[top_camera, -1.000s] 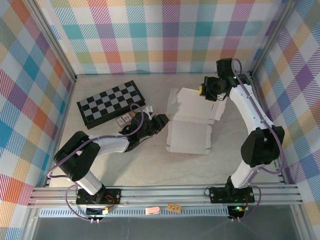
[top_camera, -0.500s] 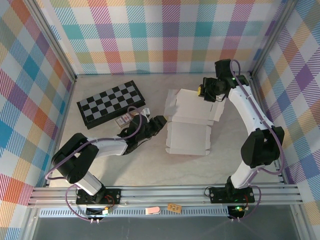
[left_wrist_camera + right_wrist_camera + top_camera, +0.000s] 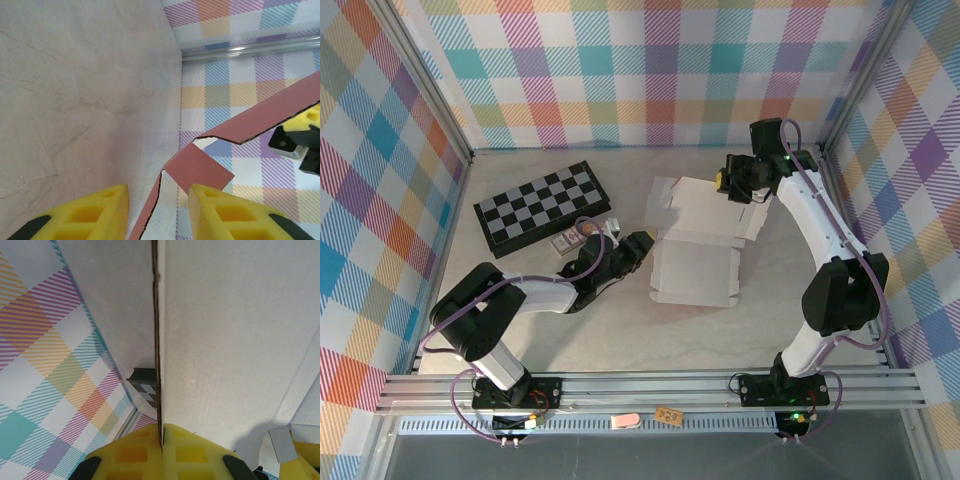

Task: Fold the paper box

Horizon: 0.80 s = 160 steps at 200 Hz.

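Shifted left, paper box point(image 3: 695, 272) sits pinched in right end effector point(image 3: 161, 436).

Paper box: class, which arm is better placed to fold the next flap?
Probably left: the left claw, open, straddles a pink flap of the paper box; the right claw is busy, shut on the far panel.

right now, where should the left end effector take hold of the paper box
Grip the small side flap on the paper box's left edge, coming in edge-on from the left. It is thin, looks raised off the table, and sits between the open left end effector's fingers; the right end effector clamps the far edge.
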Each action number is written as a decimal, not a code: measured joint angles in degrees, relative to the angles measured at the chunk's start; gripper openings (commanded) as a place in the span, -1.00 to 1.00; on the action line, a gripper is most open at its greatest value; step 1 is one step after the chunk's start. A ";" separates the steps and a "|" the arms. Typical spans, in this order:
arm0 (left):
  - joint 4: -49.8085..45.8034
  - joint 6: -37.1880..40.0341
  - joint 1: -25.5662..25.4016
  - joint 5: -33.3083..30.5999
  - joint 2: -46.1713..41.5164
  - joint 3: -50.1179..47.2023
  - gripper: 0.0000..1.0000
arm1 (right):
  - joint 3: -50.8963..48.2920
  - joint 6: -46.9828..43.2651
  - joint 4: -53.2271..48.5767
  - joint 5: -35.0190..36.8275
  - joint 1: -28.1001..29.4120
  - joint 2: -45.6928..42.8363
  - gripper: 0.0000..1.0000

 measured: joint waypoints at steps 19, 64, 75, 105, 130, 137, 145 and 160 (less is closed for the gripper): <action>-4.00 2.03 -0.42 0.07 -0.39 1.51 -0.26 | 0.00 0.00 0.00 -0.13 0.13 0.00 -1.00; -13.66 7.56 -1.62 -0.57 -1.55 6.16 -0.21 | 0.00 -0.02 0.63 -0.07 1.84 0.00 -1.00; -15.30 8.46 -1.79 -0.94 -1.55 6.64 -0.21 | 0.00 -0.02 0.94 0.04 2.34 0.00 -1.00; -19.85 10.88 -1.84 -1.64 -1.53 8.20 -0.19 | -0.17 -0.04 1.27 0.11 3.54 -0.02 -1.00; -27.36 13.07 -1.88 -3.41 -1.53 11.50 -0.13 | -0.22 -0.63 1.25 0.17 4.24 -0.09 -1.00; -29.83 13.42 -1.88 -4.02 -1.55 12.48 -0.13 | -0.24 -1.05 1.25 0.33 4.48 -0.09 -1.00; -32.11 13.75 -1.88 -4.52 -1.55 13.33 -0.11 | -0.42 -1.79 1.38 0.55 4.79 -0.13 -1.00; -35.12 13.88 -1.88 -4.94 -2.12 13.70 -0.05 | -2.32 -3.56 2.99 0.72 5.40 -0.68 -1.00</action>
